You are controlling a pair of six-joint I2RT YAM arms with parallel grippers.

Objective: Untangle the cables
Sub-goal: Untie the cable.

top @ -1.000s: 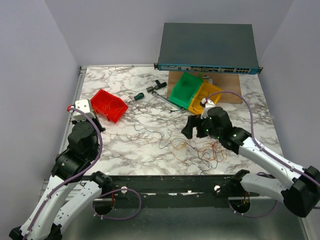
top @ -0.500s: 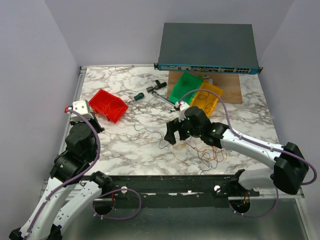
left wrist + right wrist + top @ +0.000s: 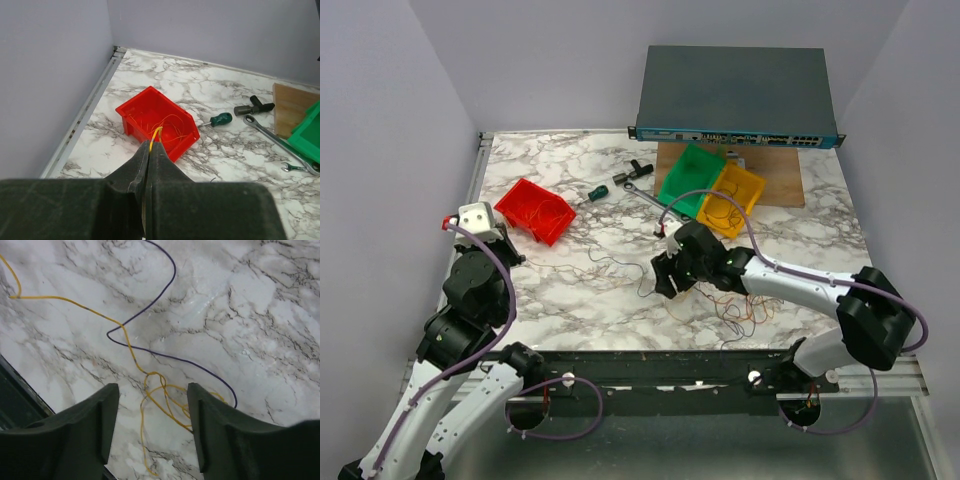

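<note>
Close to the tabletop's (image 3: pixel 570 300) front edge the loose cables (image 3: pixel 150 376) sprawl, with bare marble to their left. The right claw (image 3: pixel 152 410) hangs released over an orange-and-purple knot. The left claw (image 3: pixel 150 150), clenched on a yellow cable (image 3: pixel 156 134), sits near the left rail (image 3: pixel 87 107), before the red bin (image 3: pixel 135 107). Grey walls close in behind.

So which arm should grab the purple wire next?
Probably the right. The right gripper, open, hangs just over the purple wire, while the left gripper is shut on a yellow wire far off.
</note>
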